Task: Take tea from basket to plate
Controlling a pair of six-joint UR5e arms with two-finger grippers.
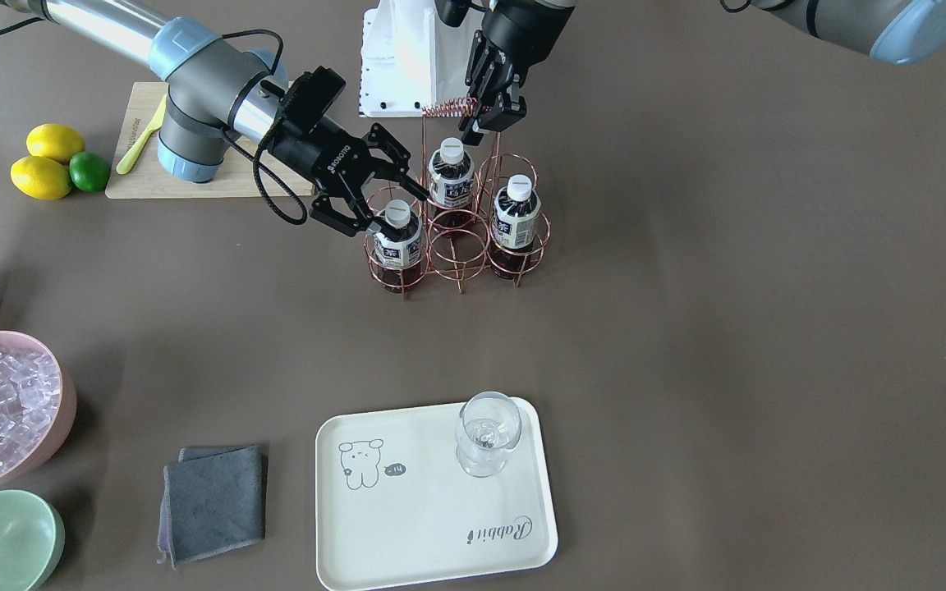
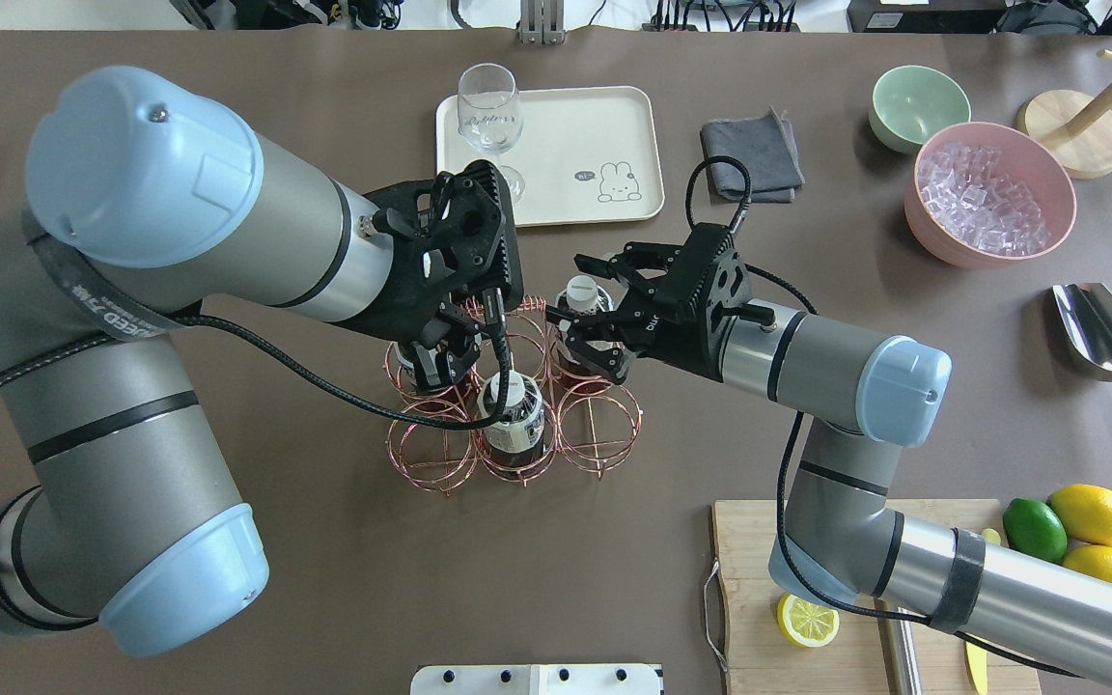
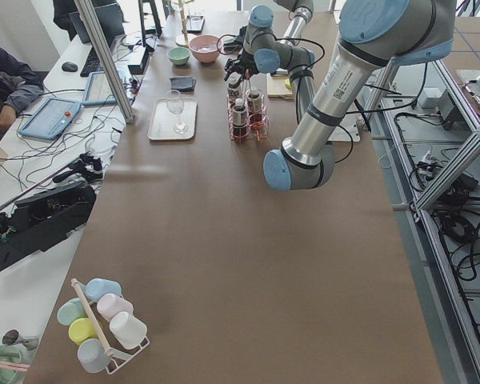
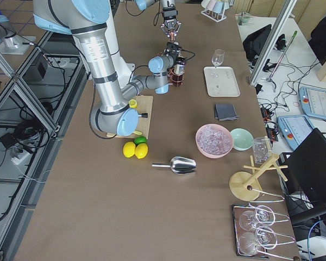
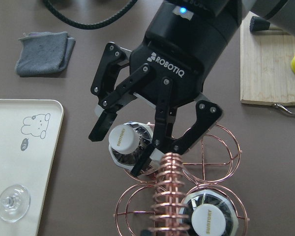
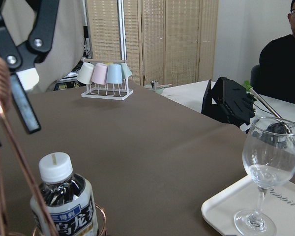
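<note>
Status: transfer not yet made. All three tea bottles stand in the basket (image 1: 454, 238). The plate (image 1: 407, 525) carries only a stemmed glass (image 1: 485, 435) at one corner, the rest of it bare. Target tea (image 1: 397, 242) sits in the corner cell of the row facing the plate, on the robot's right side, with an empty cell next to it in that row. Right gripper (image 1: 395, 212) is spread, one finger either side of the white cap. In the left wrist view one finger lies just beside the cap and the other stands slightly off it, so no clamp yet. Left gripper (image 1: 491, 121) appears closed on the end of the coiled handle (image 1: 450, 107), probably to steady the rack. Remaining, by my reading: close on the cap or neck, draw the bottle straight up out of its rings, carry it across the bench (image 1: 686, 328) and set it on open plate area away from the glass. Orientation: bottle upright, long axis vertical, cap up, dark liquid in the lower body inside the wire rings. Extraction should follow that axis, since a tilt would catch the upper ring.
</note>
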